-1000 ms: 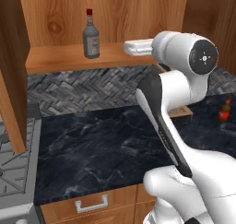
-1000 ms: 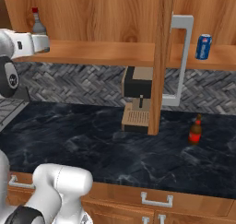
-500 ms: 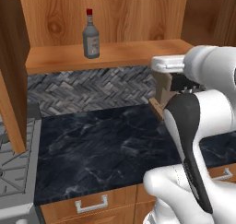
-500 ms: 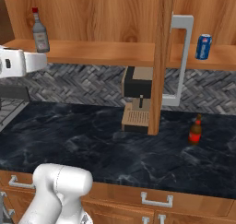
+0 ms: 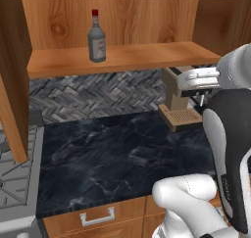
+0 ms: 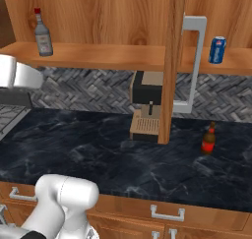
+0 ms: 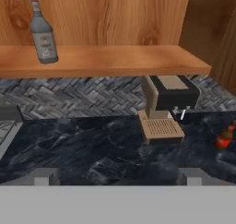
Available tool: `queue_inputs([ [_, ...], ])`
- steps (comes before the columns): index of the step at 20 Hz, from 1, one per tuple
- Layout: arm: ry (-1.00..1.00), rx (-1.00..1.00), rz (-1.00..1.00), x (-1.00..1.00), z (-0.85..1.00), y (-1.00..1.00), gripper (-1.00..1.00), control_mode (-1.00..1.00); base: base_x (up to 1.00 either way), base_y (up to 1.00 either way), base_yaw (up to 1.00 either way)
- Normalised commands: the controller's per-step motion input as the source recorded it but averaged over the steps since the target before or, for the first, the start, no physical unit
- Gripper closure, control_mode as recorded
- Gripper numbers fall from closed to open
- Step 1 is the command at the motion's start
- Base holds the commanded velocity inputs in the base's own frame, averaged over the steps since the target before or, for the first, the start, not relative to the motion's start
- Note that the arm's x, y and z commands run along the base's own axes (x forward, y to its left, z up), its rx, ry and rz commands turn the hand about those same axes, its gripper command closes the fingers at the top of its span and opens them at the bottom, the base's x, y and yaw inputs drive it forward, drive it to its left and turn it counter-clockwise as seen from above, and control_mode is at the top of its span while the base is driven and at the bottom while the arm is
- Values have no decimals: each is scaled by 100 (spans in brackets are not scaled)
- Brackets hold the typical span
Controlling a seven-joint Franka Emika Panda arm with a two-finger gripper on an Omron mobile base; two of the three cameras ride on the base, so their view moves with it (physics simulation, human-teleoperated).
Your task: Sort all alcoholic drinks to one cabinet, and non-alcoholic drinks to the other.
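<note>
The pincer [image 7: 118, 176] hangs released and grasping nothing, its two grey tips spread wide above the black marble counter [image 7: 92, 144]. Ahead stands a coffee machine [image 7: 167, 103]. The liquor bottle [image 7: 42, 29], red-capped with a pale label too small to read, stands upright on the left cabinet shelf [image 7: 110, 59]. The blue soda can [image 6: 217, 49] sits in the right cabinet; its white lettering is illegible. The beer bottle [image 6: 208, 139], red-labelled, stands on the counter right of the machine

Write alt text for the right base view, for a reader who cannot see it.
A liquor bottle with a red cap stands on the left cabinet shelf and a blue soda can on the right one. Below, a coffee machine and a small brown bottle stand on the dark marble counter.
</note>
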Motion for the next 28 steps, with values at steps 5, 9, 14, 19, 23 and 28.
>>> queue_inputs([
  [5, 36, 7, 0, -40, -47, 0, -100, -100, 0, 0, 0],
  [9, 29, 2, 0, -15, -44, 0, -100, -100, 0, 0, 0],
  [14, 18, 0, 0, -1, -34, 2, -100, -100, 0, 0, 0],
  [19, 1, 0, 0, -4, -17, 0, -100, -100, 0, 0, 0],
  [23, 0, 0, 0, -9, -7, 0, -100, 100, -13, 0, -1],
  [28, 0, 0, 0, 0, 0, 0, -100, 100, -98, -11, -6],
])
